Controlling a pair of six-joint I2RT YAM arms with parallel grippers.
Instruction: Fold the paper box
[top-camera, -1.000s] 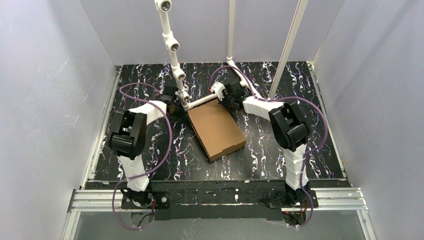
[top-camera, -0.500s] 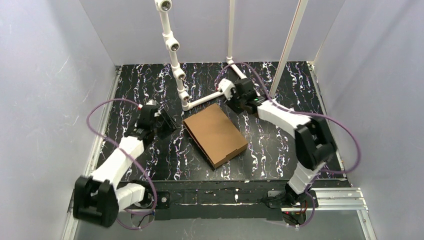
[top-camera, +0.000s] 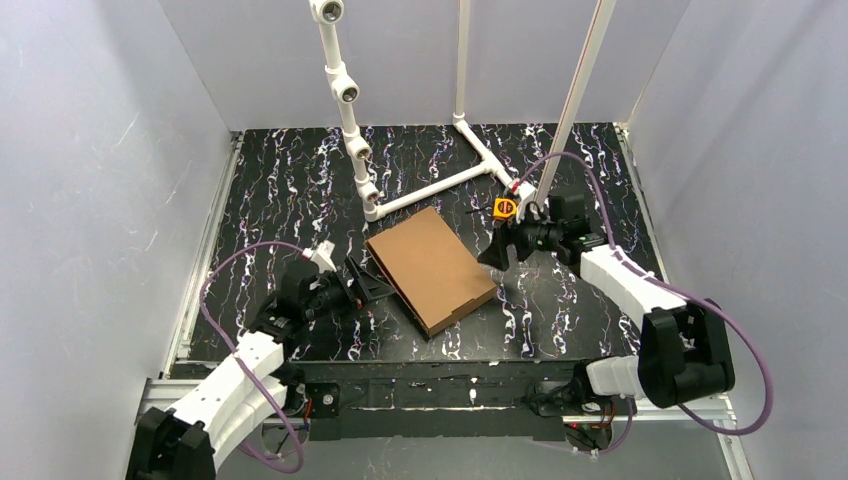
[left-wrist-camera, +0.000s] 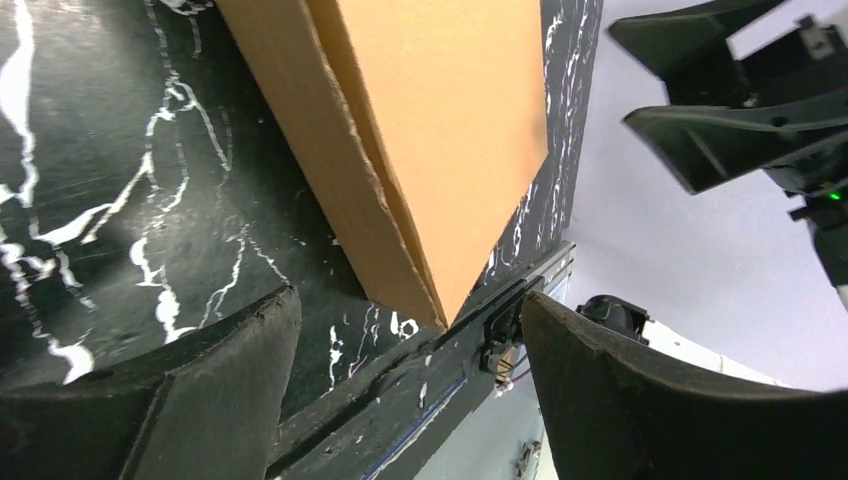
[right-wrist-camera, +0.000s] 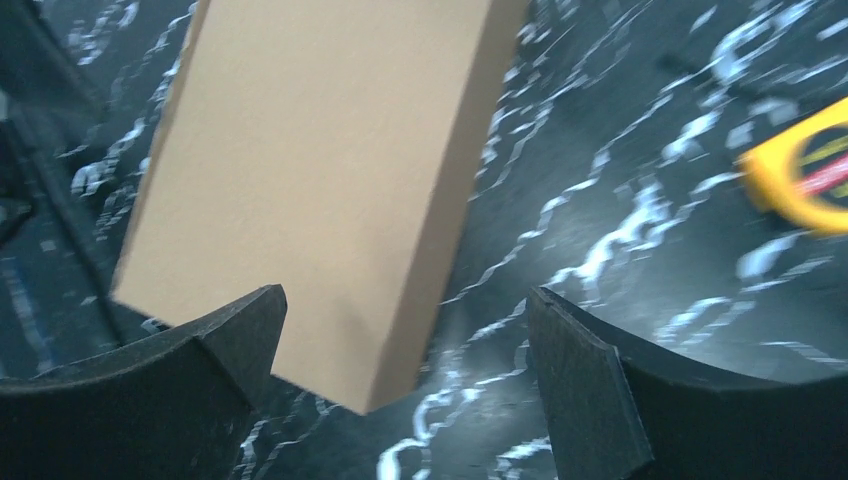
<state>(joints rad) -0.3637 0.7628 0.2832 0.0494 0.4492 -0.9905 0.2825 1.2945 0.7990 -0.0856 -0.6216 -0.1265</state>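
The paper box lies closed and flat in the middle of the black marbled table, a shallow brown cardboard rectangle turned at an angle. It also shows in the left wrist view, paper box, and in the right wrist view, paper box. My left gripper stands open just left of the box's near-left side, apart from it. Off the box's right side my right gripper is open too, with nothing between its fingers. Both sets of jaws are wide and empty in the wrist views, left gripper and right gripper.
A white pipe frame lies on the table behind the box, with uprights rising from it. A small yellow-orange object sits by the right gripper. Grey walls close in the sides. A metal rail runs along the near edge.
Both arms have drawn back from the box's far corners and swung toward the near side. Both grippers went from shut to open. The box shifted slightly and lies free.
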